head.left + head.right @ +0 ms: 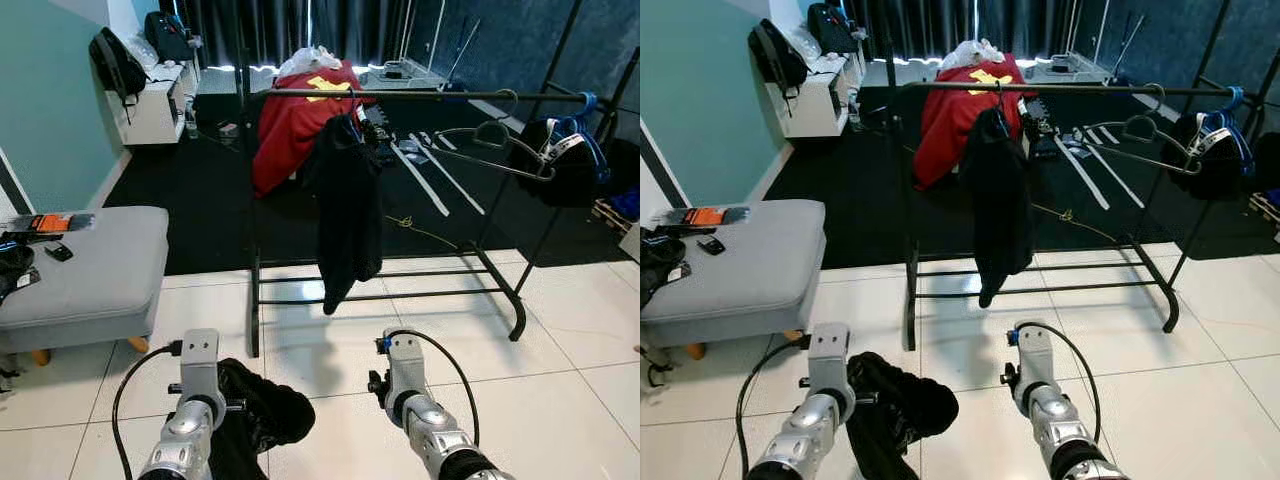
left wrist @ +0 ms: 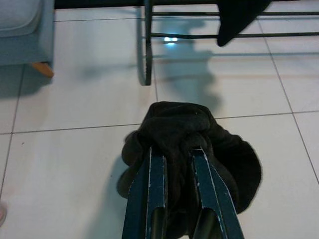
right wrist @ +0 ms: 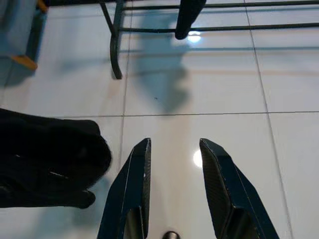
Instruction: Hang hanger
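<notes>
- My left gripper (image 2: 174, 159) is clamped on a bundled black garment (image 2: 189, 139), low over white tiles.
- My right gripper (image 3: 174, 164) is spread wide, holding nothing.
- Ahead, an empty hanger (image 1: 495, 140) hangs on the rack (image 1: 400, 95).

No legible text, label, brand, number or sign is present in any view. The red cloth (image 1: 295, 125) draped behind the clothes rail (image 1: 400, 95) carries a yellow marking, too indistinct to read. The orange-and-black packet (image 1: 50, 222) on the grey ottoman (image 1: 95, 270) bears print too small to resolve.
</notes>
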You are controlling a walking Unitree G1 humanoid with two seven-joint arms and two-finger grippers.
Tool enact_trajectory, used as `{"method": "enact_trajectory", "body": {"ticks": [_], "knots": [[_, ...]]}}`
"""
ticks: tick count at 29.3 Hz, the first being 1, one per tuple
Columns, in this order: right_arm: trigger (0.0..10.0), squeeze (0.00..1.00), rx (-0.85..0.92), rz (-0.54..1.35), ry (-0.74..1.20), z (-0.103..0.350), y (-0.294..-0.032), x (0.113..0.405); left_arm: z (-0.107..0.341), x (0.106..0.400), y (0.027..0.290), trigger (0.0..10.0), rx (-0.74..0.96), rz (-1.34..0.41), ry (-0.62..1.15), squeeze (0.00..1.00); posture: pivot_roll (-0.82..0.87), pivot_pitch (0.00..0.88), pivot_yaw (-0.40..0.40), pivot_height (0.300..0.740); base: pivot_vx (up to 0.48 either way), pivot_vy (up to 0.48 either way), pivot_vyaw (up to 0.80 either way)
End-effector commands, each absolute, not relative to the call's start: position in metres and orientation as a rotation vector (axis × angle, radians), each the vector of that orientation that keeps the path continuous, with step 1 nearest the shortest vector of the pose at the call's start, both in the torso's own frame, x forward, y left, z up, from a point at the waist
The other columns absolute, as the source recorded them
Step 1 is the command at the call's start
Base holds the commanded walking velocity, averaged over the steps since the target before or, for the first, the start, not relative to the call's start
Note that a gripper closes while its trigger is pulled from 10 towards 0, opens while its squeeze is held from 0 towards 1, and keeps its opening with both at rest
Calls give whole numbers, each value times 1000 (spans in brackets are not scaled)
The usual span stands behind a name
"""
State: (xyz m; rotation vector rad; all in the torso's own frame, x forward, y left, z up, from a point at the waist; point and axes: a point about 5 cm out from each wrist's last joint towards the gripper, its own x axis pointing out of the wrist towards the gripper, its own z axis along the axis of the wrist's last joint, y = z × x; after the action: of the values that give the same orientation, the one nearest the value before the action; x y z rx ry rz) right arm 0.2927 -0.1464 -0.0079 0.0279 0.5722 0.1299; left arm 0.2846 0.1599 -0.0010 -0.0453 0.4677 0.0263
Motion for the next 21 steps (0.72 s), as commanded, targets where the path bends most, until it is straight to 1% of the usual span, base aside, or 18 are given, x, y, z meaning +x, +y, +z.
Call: {"method": "enact_trajectory", "body": {"ticks": [1,3,4,5,6,7,9,11,12,13,14,15,16,17,18,21], "knots": [[10000,0,52,151,552,-9,-141,290,0,285,156,10000,-41,14,456,0,2,0,-34,740,0,0,0],[10000,0,70,167,558,-11,-139,288,-1,285,154,10000,-46,15,465,0,-2,0,-35,740,0,0,0],[10000,0,45,195,566,-11,-136,288,0,288,151,10000,-23,-3,467,0,8,29,-32,740,0,0,0],[10000,0,45,195,566,-11,-136,288,0,288,151,10000,-23,-3,467,0,8,29,-32,740,0,0,0],[10000,0,63,170,557,-11,-135,289,7,296,151,10000,-23,12,435,0,-3,0,-16,740,0,0,0],[10000,0,83,165,552,-11,-135,289,11,299,152,10000,-15,20,417,0,-26,0,2,740,0,0,0],[10000,0,81,170,551,-10,-134,289,13,300,153,10000,-14,23,405,0,-26,0,2,740,0,0,0],[10000,0,102,193,562,-11,-129,288,9,298,151,10000,-15,-6,431,0,-11,0,18,740,0,0,0],[10000,0,105,233,571,-13,-124,286,7,297,149,10000,23,-54,441,0,-14,0,28,740,0,0,0],[10000,0,113,247,565,-13,-120,284,6,296,147,10000,4,-76,448,0,-14,0,29,740,0,0,0],[10000,0,128,252,562,-14,-118,283,7,297,148,10000,-41,-63,449,0,-19,0,31,740,0,0,0],[10000,0,128,252,562,-14,-118,283,7,297,148,10000,-41,-63,449,0,-19,0,31,740,0,0,0],[10000,0,69,236,551,-14,-119,282,6,296,153,10000,-22,-15,460,0,-23,24,39,740,0,0,0],[10000,0,69,236,551,-14,-119,282,6,296,153,10000,-22,-15,460,0,-23,24,39,740,0,0,0],[10000,0,89,229,541,-13,-122,284,5,296,160,10000,53,34,473,0,-16,38,15,740,0,0,0],[10000,0,115,269,518,-7,-123,289,12,302,164,10000,47,62,440,0,-3,61,2,740,0,0,0]]}}
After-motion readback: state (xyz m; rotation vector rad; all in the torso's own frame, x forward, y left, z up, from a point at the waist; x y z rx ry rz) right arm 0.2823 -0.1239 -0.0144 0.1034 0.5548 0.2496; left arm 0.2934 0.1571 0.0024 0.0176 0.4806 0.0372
